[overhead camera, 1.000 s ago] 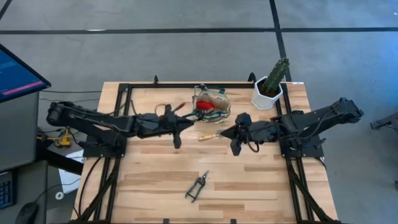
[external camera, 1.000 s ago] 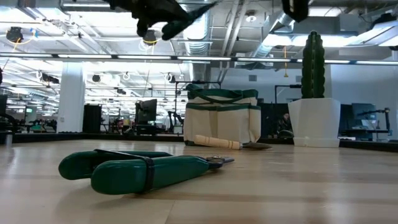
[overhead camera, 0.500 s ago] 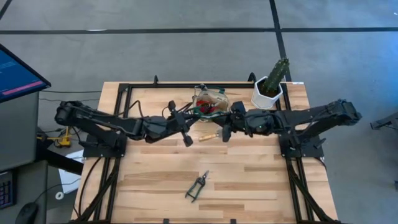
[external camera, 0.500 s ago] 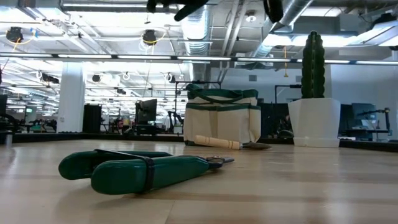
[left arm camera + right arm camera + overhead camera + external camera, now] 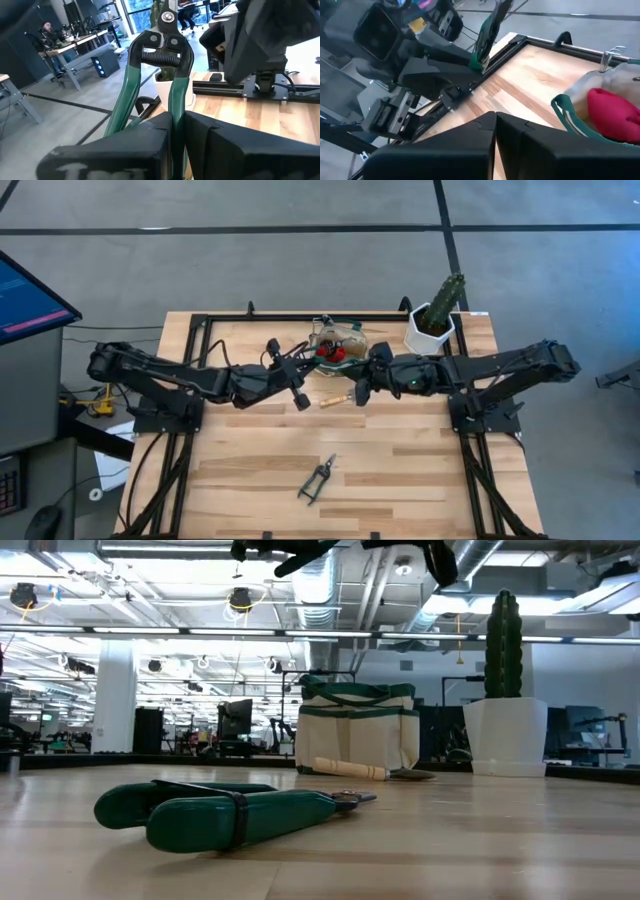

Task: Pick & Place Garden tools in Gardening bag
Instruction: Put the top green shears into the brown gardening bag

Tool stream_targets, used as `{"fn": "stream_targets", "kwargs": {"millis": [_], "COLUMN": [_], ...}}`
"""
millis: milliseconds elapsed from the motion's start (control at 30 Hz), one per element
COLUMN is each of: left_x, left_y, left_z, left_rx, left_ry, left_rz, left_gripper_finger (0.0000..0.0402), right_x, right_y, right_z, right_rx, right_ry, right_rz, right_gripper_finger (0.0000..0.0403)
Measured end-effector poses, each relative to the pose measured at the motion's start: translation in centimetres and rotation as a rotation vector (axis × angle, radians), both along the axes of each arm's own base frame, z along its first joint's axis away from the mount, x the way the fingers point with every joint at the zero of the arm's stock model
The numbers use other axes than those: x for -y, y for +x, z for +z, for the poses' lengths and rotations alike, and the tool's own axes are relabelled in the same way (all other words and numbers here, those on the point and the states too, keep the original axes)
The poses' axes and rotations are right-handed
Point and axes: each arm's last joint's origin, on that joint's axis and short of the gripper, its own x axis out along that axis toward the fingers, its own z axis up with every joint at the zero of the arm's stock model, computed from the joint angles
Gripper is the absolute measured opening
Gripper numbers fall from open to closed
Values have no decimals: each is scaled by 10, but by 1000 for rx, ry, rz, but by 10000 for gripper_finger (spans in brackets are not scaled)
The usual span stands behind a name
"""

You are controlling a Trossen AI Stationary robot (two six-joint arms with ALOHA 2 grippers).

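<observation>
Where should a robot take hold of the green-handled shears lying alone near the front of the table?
Across both handles of the shears, probably at the dark band, coming straight down from above. They lie flat and closed with the handles side by side, so the fingers could pinch both together, and bare table surrounds them.
</observation>
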Motion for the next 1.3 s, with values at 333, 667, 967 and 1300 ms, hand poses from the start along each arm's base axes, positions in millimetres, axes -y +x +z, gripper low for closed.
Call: {"fn": "stream_targets", "kwargs": {"millis": [333,667,967,1300], "left_x": [0,0,0,0], "left_y": [0,0,0,0], "left_z": [0,0,0,1], "left_rx": [1,13,13,19], "left_ry": [-1,-20,-20,-21], "left_rz": [-3,-1,-1,-1], "left_gripper_finger": [15,15,15,15], "right_x": [7,22,22,23], "right_y": [4,18,44,46], "right_z": [10,12,-5,-5], "right_rx": [117,210,261,281], "right_ry": [14,21,27,18], "right_rz": [-31,-86,-87,-92], "right_gripper_finger": [94,138,124,59]}}
